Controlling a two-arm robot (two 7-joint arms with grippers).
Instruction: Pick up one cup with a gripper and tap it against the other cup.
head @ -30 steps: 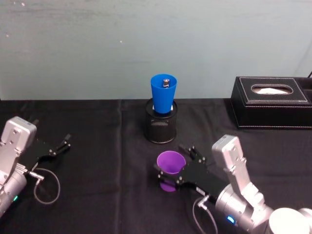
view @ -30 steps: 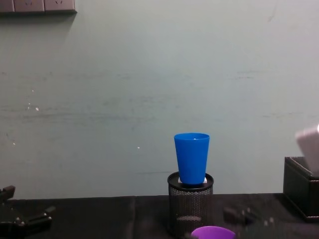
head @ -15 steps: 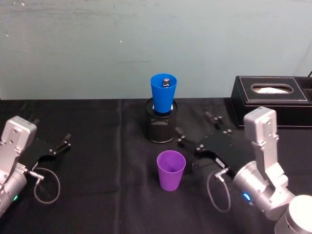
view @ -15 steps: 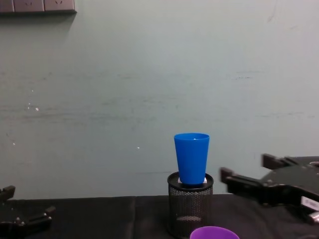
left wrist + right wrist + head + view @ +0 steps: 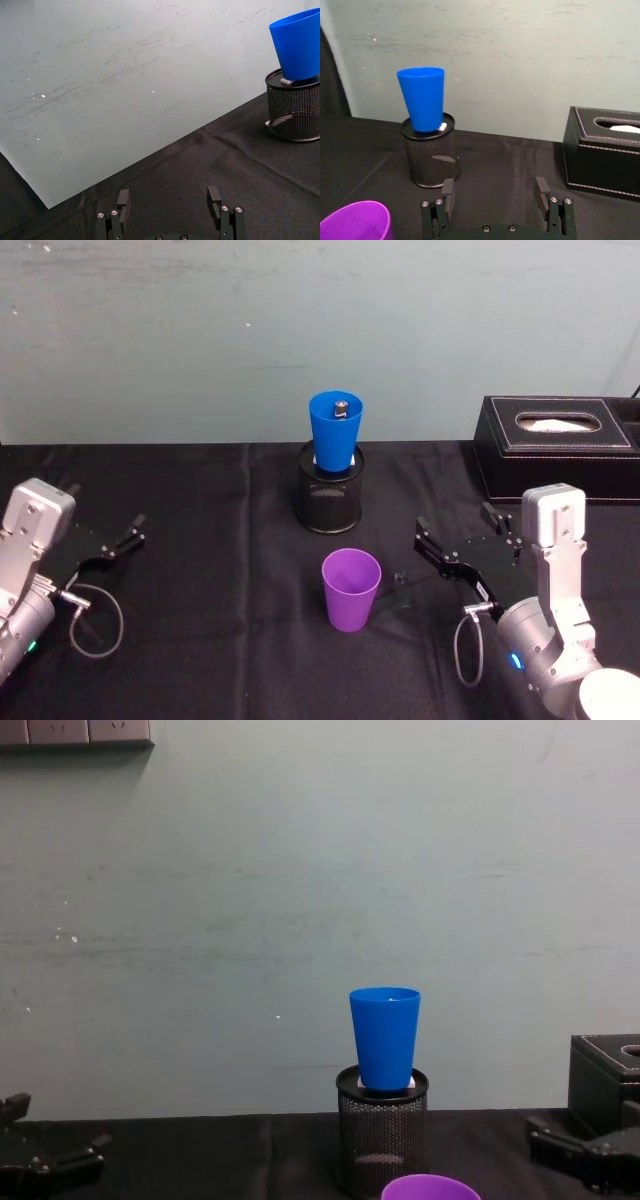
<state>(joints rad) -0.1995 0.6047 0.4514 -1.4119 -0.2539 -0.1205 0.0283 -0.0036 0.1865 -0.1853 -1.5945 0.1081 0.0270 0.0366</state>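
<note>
The purple cup [image 5: 351,589] stands upright on the black cloth, apart from both grippers; its rim shows in the chest view [image 5: 428,1187] and the right wrist view [image 5: 357,220]. Behind it, the blue cup [image 5: 335,430] sits upright on top of a black mesh pen holder [image 5: 330,501], also seen in the chest view [image 5: 385,1037] and right wrist view [image 5: 422,98]. My right gripper [image 5: 456,524] hovers to the right of the purple cup, open and empty, its fingers [image 5: 448,193] spread wide. My left gripper [image 5: 128,533] rests open at the table's left side.
A black tissue box [image 5: 558,450] stands at the back right, close behind the right arm. A cable loop [image 5: 95,620] lies by the left arm. The wall [image 5: 300,900] rises just behind the pen holder [image 5: 381,1135].
My right gripper stood around the purple cup a second ago, then pulled back and to the right. The purple cup stays on the cloth. The left arm has not moved.
</note>
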